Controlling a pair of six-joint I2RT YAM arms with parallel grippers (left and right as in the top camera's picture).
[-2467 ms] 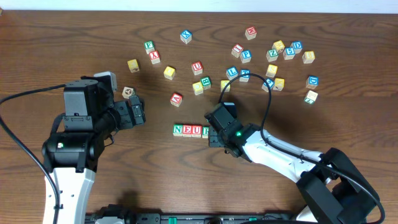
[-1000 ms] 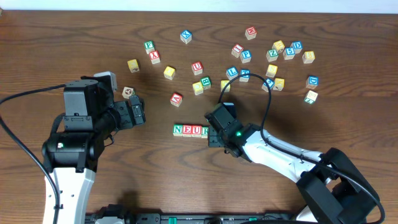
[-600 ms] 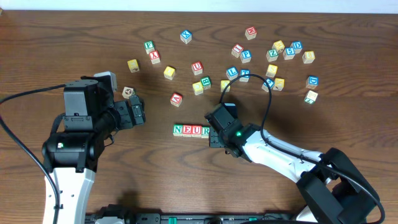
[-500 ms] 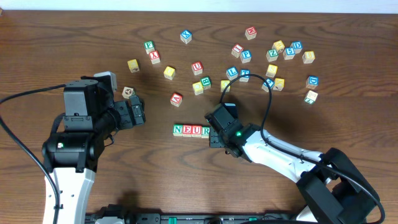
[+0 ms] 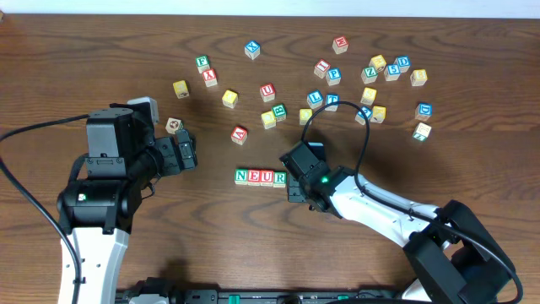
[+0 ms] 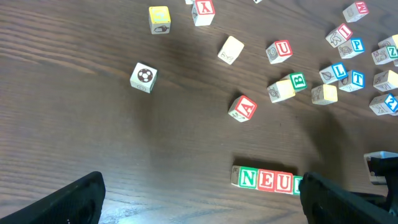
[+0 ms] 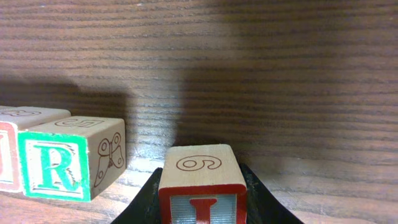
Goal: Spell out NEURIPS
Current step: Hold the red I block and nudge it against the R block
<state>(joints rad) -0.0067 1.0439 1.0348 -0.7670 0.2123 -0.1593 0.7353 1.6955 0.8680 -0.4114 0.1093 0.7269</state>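
Four cubes reading N, E, U, R stand in a row point(image 5: 260, 177) point(image 6: 268, 180) on the wooden table. My right gripper point(image 5: 294, 183) point(image 7: 200, 200) is just right of the R cube point(image 7: 62, 165), shut on a red I cube point(image 7: 199, 171) with a 6 on its top face. A small gap separates the I cube from the R cube. In the overhead view the I cube is hidden under the gripper. A blue P cube point(image 5: 334, 75) point(image 6: 357, 45) lies among the loose cubes. My left gripper point(image 5: 181, 154) point(image 6: 202, 205) stands open and empty, left of the row.
Several loose letter cubes lie scattered across the far half of the table, among them a red A point(image 5: 240, 133), a red U point(image 5: 267, 91) and a green B point(image 5: 279, 111). A cube with a ball picture point(image 5: 174, 126) sits by the left arm.
My right gripper with the I cube has shifted slightly right, so the R at the row's end shows fully from above. The left arm is still.
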